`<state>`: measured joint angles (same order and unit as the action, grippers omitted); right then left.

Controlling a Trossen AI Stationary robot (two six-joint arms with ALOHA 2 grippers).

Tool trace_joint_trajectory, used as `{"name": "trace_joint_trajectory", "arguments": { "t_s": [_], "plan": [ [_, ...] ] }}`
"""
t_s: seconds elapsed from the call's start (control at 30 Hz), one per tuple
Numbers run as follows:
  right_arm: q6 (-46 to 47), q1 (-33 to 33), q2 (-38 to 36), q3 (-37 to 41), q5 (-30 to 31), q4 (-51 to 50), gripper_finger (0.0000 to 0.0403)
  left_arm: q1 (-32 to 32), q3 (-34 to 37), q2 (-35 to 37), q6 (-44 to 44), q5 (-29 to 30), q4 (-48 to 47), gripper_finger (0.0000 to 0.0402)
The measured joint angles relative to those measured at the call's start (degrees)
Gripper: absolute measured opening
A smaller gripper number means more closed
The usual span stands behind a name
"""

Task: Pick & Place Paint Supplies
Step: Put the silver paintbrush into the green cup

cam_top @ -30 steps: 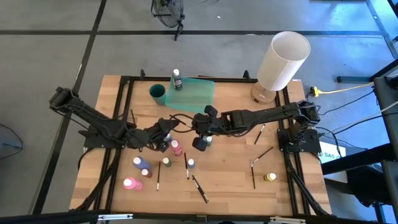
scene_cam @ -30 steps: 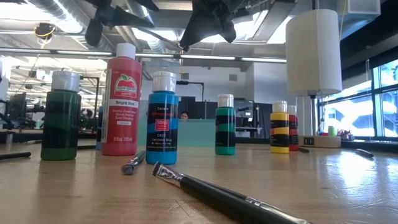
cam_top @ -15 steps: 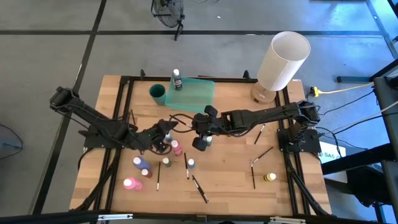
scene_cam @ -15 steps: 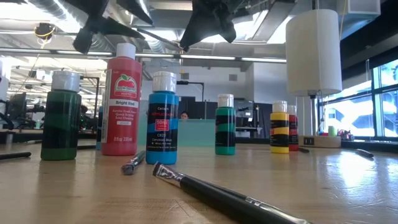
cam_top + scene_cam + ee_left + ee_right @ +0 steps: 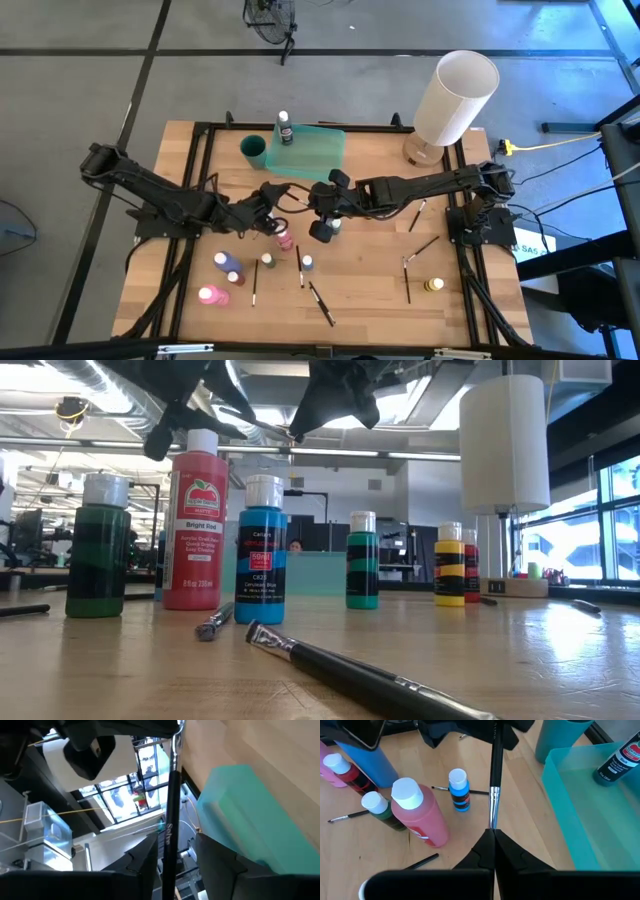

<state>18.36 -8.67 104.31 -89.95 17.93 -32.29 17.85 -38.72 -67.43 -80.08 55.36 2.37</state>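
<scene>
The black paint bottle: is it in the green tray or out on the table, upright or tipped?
In the tray, upright. The black paint bottle stands on its base inside the green tray, white cap up; the right wrist view shows it within the tray's walls.

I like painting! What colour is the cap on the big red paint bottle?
White cap on the big red paint bottle, clearest in the right wrist view.

Upper end of the paintbrush [image 5: 494,780] behind the left tool [image 5: 470,730], handle cut off at frame edge.
</scene>
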Motion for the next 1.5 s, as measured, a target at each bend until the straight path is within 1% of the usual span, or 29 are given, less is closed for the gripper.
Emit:
{"name": "trace_joint_trajectory", "arguments": {
  "t_s": [0.43, 0.8, 1.0, 1.2, 1.27, 1.33, 1.5],
  "plan": [
    [-0.42, 0.00, 0.00, 0.00, 0.02, 0.17, 0.0000, 0.55, -0.02, -0.25, 1.26, 2.15, 0.87, 0.0020],
    [-2.67, 0.02, 0.00, 0.00, 0.00, 0.58, 0.0006, 1.77, -0.02, -0.29, -0.15, 4.06, 0.83, 0.0022],
    [-2.98, -0.12, 0.02, 0.00, -0.17, -0.49, 0.0035, 2.97, -0.02, -0.27, 0.01, 5.97, 0.67, 0.0022],
    [-2.96, -0.72, 0.04, 0.02, 0.04, -0.73, 0.0080, 3.13, -0.02, -0.27, 2.95, 7.67, 0.40, 0.0022],
    [-2.94, -1.01, 0.04, 0.02, 0.98, -1.25, 0.0094, 3.12, -0.02, -0.26, 5.16, 8.84, 0.41, 0.0022],
    [-2.91, -1.28, 0.04, 0.02, 1.33, -3.06, 0.0107, 2.94, -0.02, 0.02, 10.19, 10.93, 0.47, 0.0022],
    [0.62, -1.53, 0.04, 0.02, 1.42, -8.49, 0.0121, 2.06, -0.07, 2.03, 22.30, 19.95, 1.14, 0.0022]
  ]
}}
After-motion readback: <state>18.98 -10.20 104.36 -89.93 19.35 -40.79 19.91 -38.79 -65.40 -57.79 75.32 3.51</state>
